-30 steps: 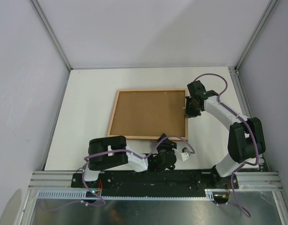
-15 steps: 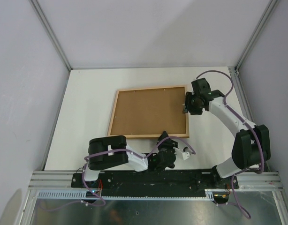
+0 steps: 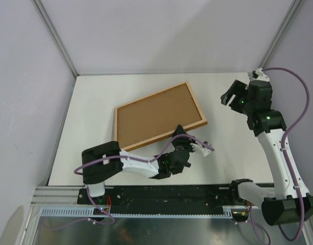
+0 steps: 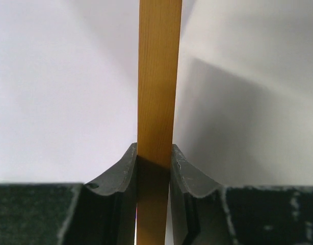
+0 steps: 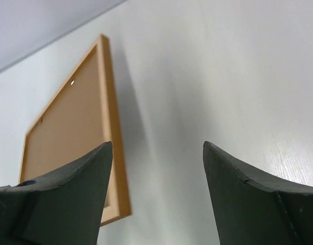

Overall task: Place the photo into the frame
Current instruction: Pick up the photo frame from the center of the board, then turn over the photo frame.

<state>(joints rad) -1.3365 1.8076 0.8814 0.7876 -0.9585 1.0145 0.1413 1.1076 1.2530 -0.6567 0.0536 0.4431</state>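
The frame (image 3: 198, 103) is held slanted above mid-table, its light wood rails around a plain brown backing board (image 3: 156, 118). My left gripper (image 3: 178, 131) is shut on the frame's near rail. In the left wrist view that rail (image 4: 159, 76) stands upright between the two jaws of the left gripper (image 4: 154, 153), which press on both its sides. My right gripper (image 3: 232, 96) hangs open to the right of the frame, apart from it. The right wrist view shows the right gripper (image 5: 157, 145) holding nothing, with the frame (image 5: 113, 127) off to its left. The photo is hidden.
The white table (image 3: 95, 102) is walled by pale panels at the back and on both sides. A metal post (image 3: 254, 77) stands at the back right corner. The black base rail (image 3: 207, 193) runs along the near edge.
My right gripper has opened and pulled up and away to the right. The frame has swung round to a slant, still in my left gripper.
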